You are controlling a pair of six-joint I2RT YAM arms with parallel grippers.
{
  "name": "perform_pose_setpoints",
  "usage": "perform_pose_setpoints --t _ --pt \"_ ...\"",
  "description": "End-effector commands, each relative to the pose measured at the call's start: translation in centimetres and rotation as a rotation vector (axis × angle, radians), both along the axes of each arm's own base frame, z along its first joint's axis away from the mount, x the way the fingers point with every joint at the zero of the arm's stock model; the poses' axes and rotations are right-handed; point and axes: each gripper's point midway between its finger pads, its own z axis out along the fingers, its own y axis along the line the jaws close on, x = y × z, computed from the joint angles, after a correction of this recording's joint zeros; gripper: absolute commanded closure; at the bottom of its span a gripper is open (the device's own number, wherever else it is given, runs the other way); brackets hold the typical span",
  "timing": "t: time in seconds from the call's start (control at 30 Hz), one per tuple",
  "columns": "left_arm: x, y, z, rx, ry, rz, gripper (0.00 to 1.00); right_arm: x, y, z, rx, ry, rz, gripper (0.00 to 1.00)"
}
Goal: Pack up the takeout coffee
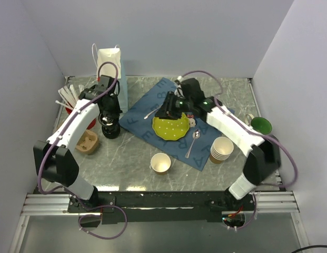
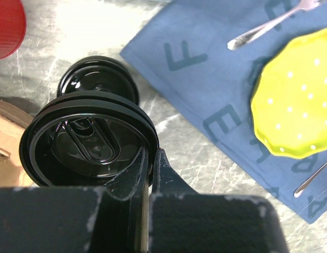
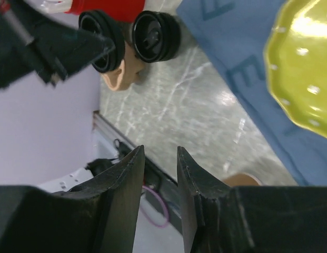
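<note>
No cup with a lid on it shows in any view. A single lidless tan paper cup [image 1: 160,163] stands upright at the front middle of the table. My left gripper [image 1: 107,117] [image 2: 151,153] is shut on the rim of a loose black lid [image 2: 89,142], held just above a stack of black lids [image 1: 111,130] [image 2: 97,84]. My right gripper [image 1: 168,110] [image 3: 158,153] is open and empty, hovering over the far edge of the yellow plate [image 1: 171,127].
A white paper bag [image 1: 109,63] stands at the back left. A cardboard cup carrier [image 1: 88,142] and a red bowl [image 1: 81,113] sit at the left. A blue cloth [image 1: 147,118], spoon [image 1: 194,139], stack of lidless cups [image 1: 221,149] and green mug [image 1: 260,125] lie to the right.
</note>
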Motion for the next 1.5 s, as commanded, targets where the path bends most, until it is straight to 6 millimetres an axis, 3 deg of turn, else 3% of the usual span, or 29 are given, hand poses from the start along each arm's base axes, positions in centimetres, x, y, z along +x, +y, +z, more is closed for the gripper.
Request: perform_pose_setpoints --t 0.0,0.07,0.1,0.23,0.27,0.4,0.6,0.73,0.87,1.0,1.03,1.1,1.17,1.2,1.23,1.3,1.33,1.37,1.4,1.43,1.47 --pt "0.5 1.1 0.8 -0.101 -0.069 0.049 0.99 2.1 4.6 1.5 0.128 0.019 0.073 0.62" --pt "0.5 1.1 0.5 -0.132 -0.072 0.043 0.99 2.5 5.9 1.3 0.134 0.034 0.085 0.62" --pt "0.4 1.6 0.3 -0.130 -0.068 0.054 0.99 2.8 6.6 -0.1 0.120 0.063 0.090 0.62" --pt "0.5 1.6 -0.5 -0.142 -0.054 0.041 0.99 2.9 9.1 -1.7 0.131 0.112 0.115 0.62" --pt "0.4 1.6 -0.7 -0.145 -0.048 0.041 0.99 2.6 9.9 -3.4 0.107 0.153 0.123 0.62" --pt "0.7 1.4 -1.0 -0.153 -0.044 0.030 0.99 2.2 11.0 -4.1 0.098 0.162 0.138 0.62" --pt "1.9 0.9 1.3 -0.179 -0.093 0.024 0.99 1.7 10.1 -3.9 0.056 0.134 0.158 0.62" --pt "2.7 0.5 3.9 -0.208 -0.149 0.017 0.99 1.6 9.3 -3.3 0.014 0.105 0.171 0.61" --pt "2.7 0.6 5.2 -0.217 -0.178 0.036 0.99 1.5 8.8 -4.6 -0.039 0.118 0.174 0.61" --pt "1.7 -0.9 6.0 -0.288 -0.186 -0.023 0.99 0.7 7.5 -4.9 -0.098 0.088 0.205 0.61" --pt "1.2 -1.4 6.1 -0.308 -0.187 -0.043 0.99 0.3 7.0 -3.7 -0.094 0.056 0.211 0.61" --pt "0.5 -3.2 7.1 -0.393 -0.197 -0.120 0.99 -0.5 5.9 -3.6 -0.119 0.007 0.251 0.59" --pt "-0.8 -4.9 8.7 -0.485 -0.213 -0.191 0.99 -1.9 4.9 -1.0 -0.092 -0.080 0.299 0.58" --pt "-0.9 -5.6 9.8 -0.526 -0.244 -0.220 0.99 -2.3 4.2 -1.1 -0.092 -0.123 0.330 0.57" --pt "-1.5 -6.2 11.0 -0.562 -0.267 -0.249 0.99 -3.3 3.5 1.5 -0.049 -0.204 0.347 0.57" --pt "-2.8 -8.1 13.3 -0.692 -0.278 -0.325 0.99 -4.6 2.8 2.6 0.008 -0.295 0.389 0.55" --pt "-3.0 -8.6 15.0 -0.738 -0.330 -0.363 0.99 -5.4 1.6 4.9 0.041 -0.363 0.373 0.54" --pt "-3.7 -9.4 16.3 -0.811 -0.335 -0.381 0.99 -5.6 1.0 5.7 0.061 -0.393 0.351 0.54" --pt "-4.9 -10.3 17.7 -0.879 -0.339 -0.446 0.99 -6.1 0.4 4.9 0.082 -0.357 0.318 0.53" --pt "-5.5 -10.8 19.7 -0.926 -0.418 -0.518 0.99 -6.0 -0.7 7.7 0.145 -0.439 0.270 0.53" --pt "-6.4 -11.4 20.8 -0.996 -0.411 -0.531 0.98 -6.1 -1.2 8.4 0.183 -0.441 0.248 0.52"
